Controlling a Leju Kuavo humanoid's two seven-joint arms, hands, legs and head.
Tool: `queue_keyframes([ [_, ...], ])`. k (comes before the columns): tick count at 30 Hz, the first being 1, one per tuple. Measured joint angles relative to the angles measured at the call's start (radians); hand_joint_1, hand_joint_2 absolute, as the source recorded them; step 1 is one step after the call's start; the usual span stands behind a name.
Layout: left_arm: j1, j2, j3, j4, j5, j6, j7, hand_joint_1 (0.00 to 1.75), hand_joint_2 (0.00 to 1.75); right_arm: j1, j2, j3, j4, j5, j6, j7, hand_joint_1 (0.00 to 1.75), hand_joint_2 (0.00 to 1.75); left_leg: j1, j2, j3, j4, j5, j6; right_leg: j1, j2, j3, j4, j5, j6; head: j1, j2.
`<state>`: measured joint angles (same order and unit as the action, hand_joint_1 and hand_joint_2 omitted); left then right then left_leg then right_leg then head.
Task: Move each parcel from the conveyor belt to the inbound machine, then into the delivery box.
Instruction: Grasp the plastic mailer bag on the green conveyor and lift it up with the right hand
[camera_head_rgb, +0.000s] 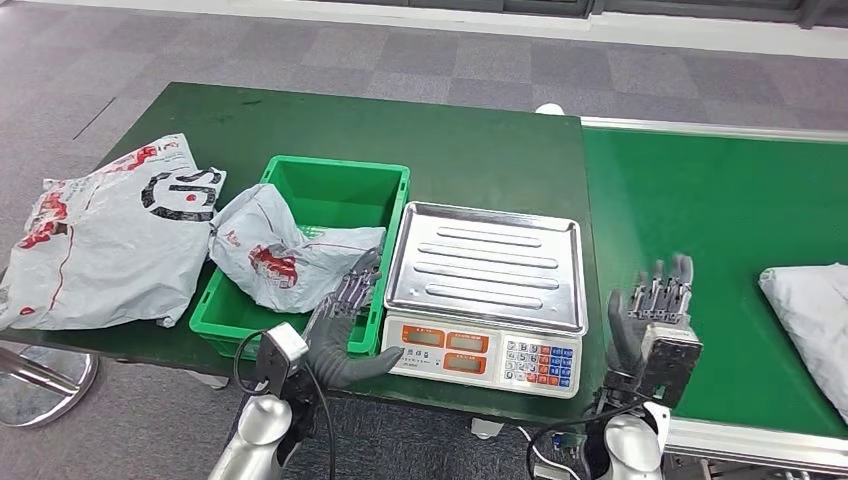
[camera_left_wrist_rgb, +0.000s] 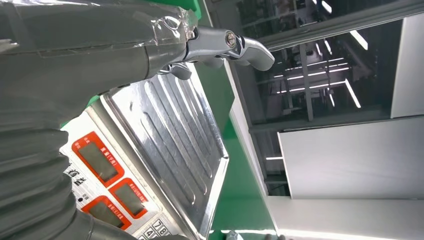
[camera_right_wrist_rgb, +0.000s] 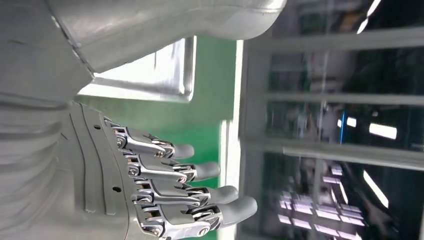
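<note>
Parcels sit in three spots. One crumpled grey parcel with red print lies half inside the green bin, draped over its left rim. A bigger grey bag (black and red markings on it) lies flat on the counter just left of the bin. A third, plain grey parcel rests on the green belt at the far right, cut off by the picture's edge.

Between bin and belt stands the scale, its steel tray bare, orange displays and keypad facing the robot.

The left hand hovers at the bin's near right corner, fingers spread towards the crumpled parcel, holding nothing. The right hand is raised upright over the belt's near edge, fingers apart and empty, well apart from the third parcel.
</note>
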<state>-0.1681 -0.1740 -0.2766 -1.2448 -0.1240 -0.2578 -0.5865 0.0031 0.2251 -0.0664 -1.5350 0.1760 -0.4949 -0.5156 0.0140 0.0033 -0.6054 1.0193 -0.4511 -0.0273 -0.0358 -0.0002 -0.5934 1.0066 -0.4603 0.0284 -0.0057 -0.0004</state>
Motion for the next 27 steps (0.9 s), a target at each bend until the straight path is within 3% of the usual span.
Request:
queue_keyframes([
  [7,-0.001,0.000,-0.001,-0.005,-0.003,0.008,-0.029,0.00,1.75,-0.001,0.000,-0.018,0.000,-0.047,0.026,-0.035,0.00,1.75,0.000,0.000,0.000,0.000,0.000,0.000,0.000,0.000,0.000,0.000,0.000,0.000,0.000,0.000],
  [16,-0.038,0.000,-0.002,0.029,0.021,0.037,-0.069,0.00,1.75,-0.020,-0.008,-0.019,0.011,-0.017,-0.018,-0.068,0.00,1.75,0.000,0.000,0.000,0.000,0.000,0.000,0.000,0.000,0.000,0.000,0.000,0.000,0.000,0.000],
  [21,-0.045,0.002,-0.002,0.049,0.124,-0.083,-0.028,0.00,1.75,-0.037,-0.017,-0.020,0.014,-0.002,-0.027,-0.065,0.00,1.75,0.000,0.000,0.000,0.000,0.000,0.000,0.000,0.000,0.000,0.000,0.000,0.000,0.000,0.000],
  [27,-0.060,-0.002,-0.002,0.071,0.112,-0.068,-0.027,0.00,1.75,-0.052,-0.021,-0.020,0.026,0.006,-0.039,-0.055,0.00,1.75,0.000,0.000,0.000,0.000,0.000,0.000,0.000,0.000,0.000,0.000,0.000,0.000,0.000,0.000],
])
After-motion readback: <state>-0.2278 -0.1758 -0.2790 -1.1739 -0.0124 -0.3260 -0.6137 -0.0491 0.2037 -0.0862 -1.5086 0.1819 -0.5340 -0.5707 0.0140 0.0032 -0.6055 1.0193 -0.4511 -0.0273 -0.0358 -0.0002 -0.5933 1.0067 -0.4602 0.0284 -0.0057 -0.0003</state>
